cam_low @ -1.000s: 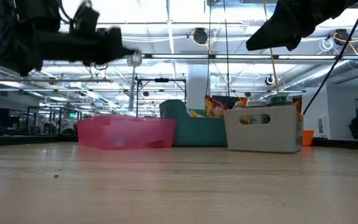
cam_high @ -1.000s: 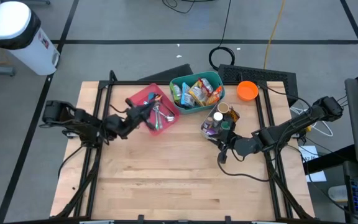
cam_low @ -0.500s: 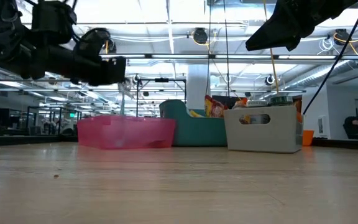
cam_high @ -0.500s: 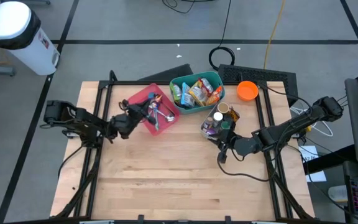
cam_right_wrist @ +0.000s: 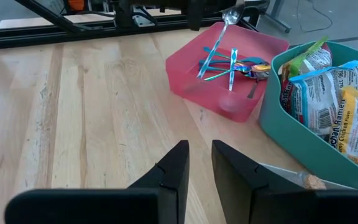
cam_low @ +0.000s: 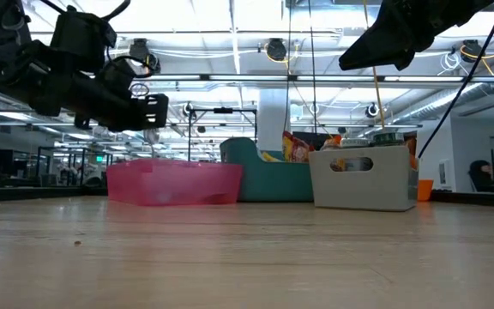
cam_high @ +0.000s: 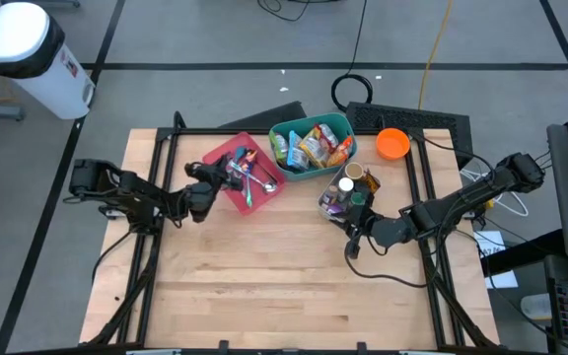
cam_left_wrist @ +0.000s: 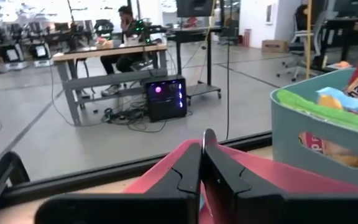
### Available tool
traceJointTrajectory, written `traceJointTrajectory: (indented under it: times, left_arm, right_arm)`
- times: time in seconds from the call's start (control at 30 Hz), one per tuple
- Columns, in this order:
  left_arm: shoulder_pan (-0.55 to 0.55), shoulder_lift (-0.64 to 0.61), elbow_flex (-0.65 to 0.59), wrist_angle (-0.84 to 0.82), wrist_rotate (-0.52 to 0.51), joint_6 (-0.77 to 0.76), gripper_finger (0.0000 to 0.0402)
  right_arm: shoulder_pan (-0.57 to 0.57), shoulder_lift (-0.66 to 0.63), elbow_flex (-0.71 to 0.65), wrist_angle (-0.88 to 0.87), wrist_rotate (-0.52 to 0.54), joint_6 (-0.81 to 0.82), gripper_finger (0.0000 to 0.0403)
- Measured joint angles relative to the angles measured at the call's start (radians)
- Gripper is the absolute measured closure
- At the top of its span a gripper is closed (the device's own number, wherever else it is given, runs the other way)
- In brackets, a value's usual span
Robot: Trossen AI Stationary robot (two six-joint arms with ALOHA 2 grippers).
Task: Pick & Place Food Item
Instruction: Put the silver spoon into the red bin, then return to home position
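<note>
Food packets [cam_high: 312,145] fill a teal bin [cam_high: 282,135] at the table's far middle, also seen in the right wrist view [cam_right_wrist: 328,118]. My left gripper [cam_high: 221,180] is shut and points level, over the left part of a pink bin [cam_high: 227,200] and above its rim height [cam_low: 163,110]. A thin silvery utensil shows at its fingertips [cam_left_wrist: 202,155]. My right gripper [cam_high: 353,245] hangs over the table near a white bin [cam_high: 325,202]. It is open by a narrow gap [cam_right_wrist: 199,155], with bare table showing through.
The pink bin [cam_right_wrist: 194,81] holds spoons and other utensils [cam_right_wrist: 232,62]. The white bin [cam_low: 363,176] holds jars and bottles. An orange bowl [cam_high: 392,144] sits at the far right. Black frame rails run along both sides. The near half of the wooden table [cam_high: 284,296] is bare.
My left gripper has drawn back over the pink bin toward the table's left edge and sunk lower. It has tipped from slanting down to level and stays shut. My right arm has kept still.
</note>
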Motion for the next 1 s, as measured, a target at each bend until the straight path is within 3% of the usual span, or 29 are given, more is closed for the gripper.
traceJointTrajectory:
  times: [0.2,0.73,0.83,1.0]
  left_arm:
    - [0.0,0.0,0.0,-0.024,-0.052,-0.103,0.039]
    - [0.01,0.0,0.0,-0.068,-0.051,-0.162,0.0286]
    - [0.011,0.0,0.0,-0.068,0.076,-0.144,0.0271]
    - [0.041,-0.033,0.006,-0.072,0.476,-0.131,0.026]
  right_arm:
    - [0.0,0.0,0.0,0.0,0.0,0.0,0.0344]
    - [0.0,0.0,0.0,0.0,0.0,0.0,0.0344]
    - [0.0,0.0,0.0,0.0,-0.001,0.0,0.0344]
    - [0.0,0.0,0.0,0.0,-0.001,0.0,0.0344]
